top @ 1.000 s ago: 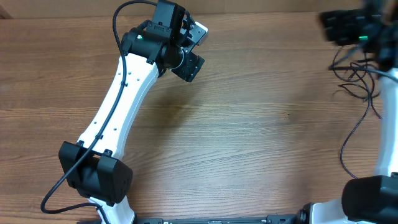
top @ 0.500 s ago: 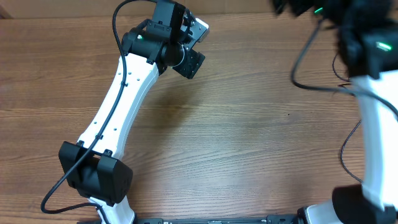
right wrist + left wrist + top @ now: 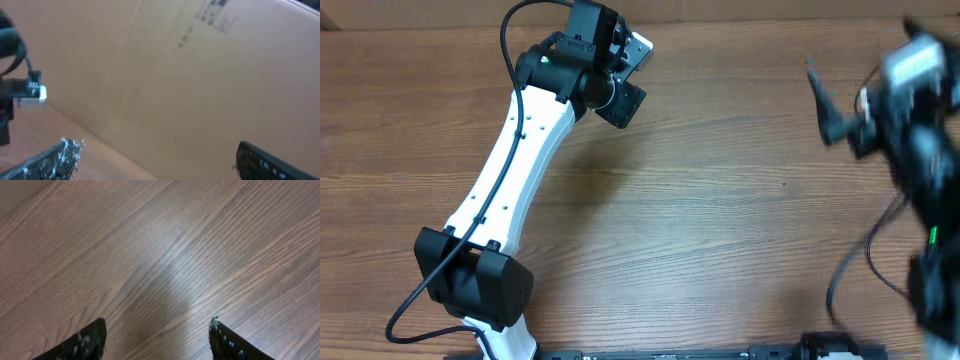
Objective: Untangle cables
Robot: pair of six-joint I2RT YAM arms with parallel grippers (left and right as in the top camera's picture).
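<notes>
My left gripper [image 3: 638,78] hangs at the back of the table, left of centre. In its wrist view the left gripper [image 3: 158,325] is open over bare wood with nothing between the fingers. My right arm is a motion blur at the right edge, with the right gripper [image 3: 840,120] pointing to the back. The right gripper [image 3: 156,150] is open wide and empty, facing a cardboard wall. One thin black cord of the cables [image 3: 872,250] curves over the table at the right. The rest of the cables are hidden behind the blurred arm.
A brown cardboard wall [image 3: 190,75] stands along the table's back edge. A black blurred shape with a small silver piece [image 3: 31,95] sits at the left of the right wrist view; I cannot tell what it is. The wooden tabletop [image 3: 720,220] stretches between the arms.
The right arm has swung fast, from the back right corner down along the right edge, and its jaws have opened wide. The left arm has stayed in place, its jaws slightly narrower.
</notes>
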